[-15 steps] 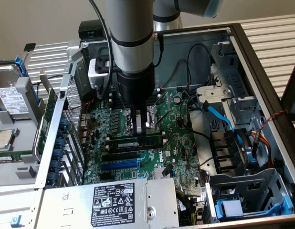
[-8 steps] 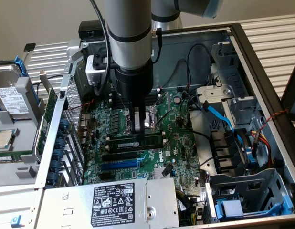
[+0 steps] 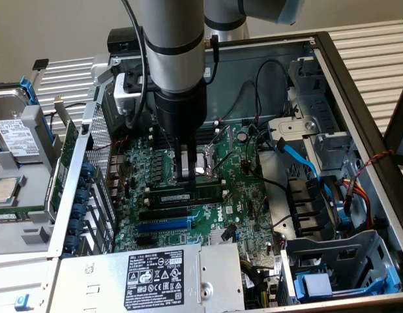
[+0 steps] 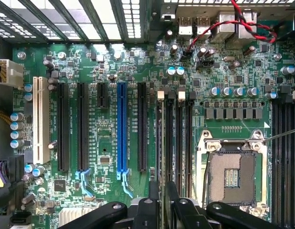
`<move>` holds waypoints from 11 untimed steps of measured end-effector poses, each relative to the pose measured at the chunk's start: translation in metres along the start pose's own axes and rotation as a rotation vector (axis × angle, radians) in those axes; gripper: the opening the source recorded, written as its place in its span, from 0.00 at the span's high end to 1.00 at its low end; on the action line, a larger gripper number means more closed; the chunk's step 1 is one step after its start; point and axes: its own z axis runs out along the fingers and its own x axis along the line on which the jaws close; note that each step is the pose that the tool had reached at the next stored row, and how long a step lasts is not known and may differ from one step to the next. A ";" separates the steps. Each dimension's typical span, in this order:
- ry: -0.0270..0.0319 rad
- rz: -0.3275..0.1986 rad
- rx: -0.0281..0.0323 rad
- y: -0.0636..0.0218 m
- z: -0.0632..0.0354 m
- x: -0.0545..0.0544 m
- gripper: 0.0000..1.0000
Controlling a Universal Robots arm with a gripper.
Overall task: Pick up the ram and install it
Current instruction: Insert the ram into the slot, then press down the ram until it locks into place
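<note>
End effector (image 3: 187, 171) down inside the open PC case (image 3: 358, 98), over the motherboard (image 3: 221, 215) just beside the CPU socket (image 3: 208, 163). The ram (image 3: 185, 195) lies along the memory slots directly under the fingertips, a narrow stick with a white label strip, and looks level with the slot bank. In the wrist view the ram (image 4: 161, 143) reads edge-on as a thin strip standing in a slot, running down into the gap between the fingers (image 4: 150, 212), which stand narrowly apart on either side of its edge; judged to be pinching or pressing it, though contact cannot be confirmed. Progress, by judgement: pickup done, stick brought to its slot, seating under way or nearly finished; whether the white end clips have latched cannot be told. Readable writing: a white "DELL" mark on the motherboard near the blue expansion slot (image 3: 164, 225); the power supply label (image 3: 156, 270) carries certification marks, print too small to read. A hard drive (image 3: 12, 137) sits in the swung-out bay at the exterior view's left.
</note>
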 end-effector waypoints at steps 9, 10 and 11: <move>0.0000 0.000 0.0000 0.0013 0.0000 0.000 0.79; 0.0003 0.000 0.0001 0.0014 0.0000 0.000 0.79; 0.0005 0.000 0.0000 0.0015 -0.0001 0.000 0.79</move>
